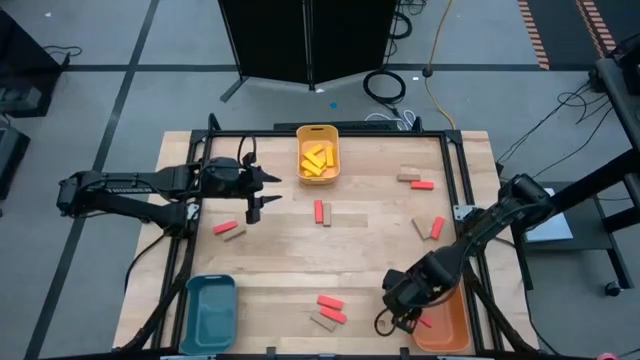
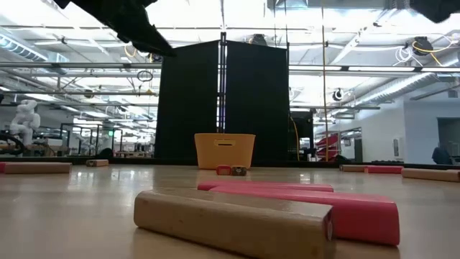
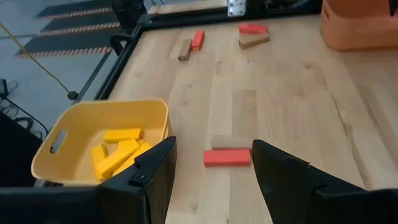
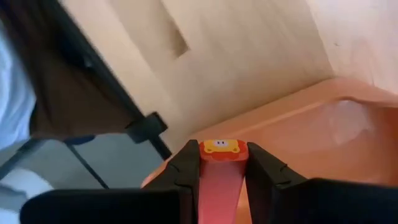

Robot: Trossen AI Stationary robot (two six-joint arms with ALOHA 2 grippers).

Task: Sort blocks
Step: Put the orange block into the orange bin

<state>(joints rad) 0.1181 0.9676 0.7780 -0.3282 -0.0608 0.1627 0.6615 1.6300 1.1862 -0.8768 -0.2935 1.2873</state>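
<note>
Red and tan blocks lie scattered flat on the wooden table. One red and tan pair lies just beyond my left gripper, which hangs open and holds nothing near the yellow tray, where several yellow blocks lie. My right gripper is at the near right, over the edge of the orange tray. It is shut on a red block. My right gripper pinches the red block's two long sides between its two fingers. The block lies across the fingers, and its end face, with a yellow mark, shows at the fingertips. The fingers point steeply down. The block hangs clear above the orange tray's rim.
A teal tray stands at the near left corner. Two red blocks and a tan one lie close to the near edge, and more pairs lie at the far right and at the left. A black frame borders the table.
</note>
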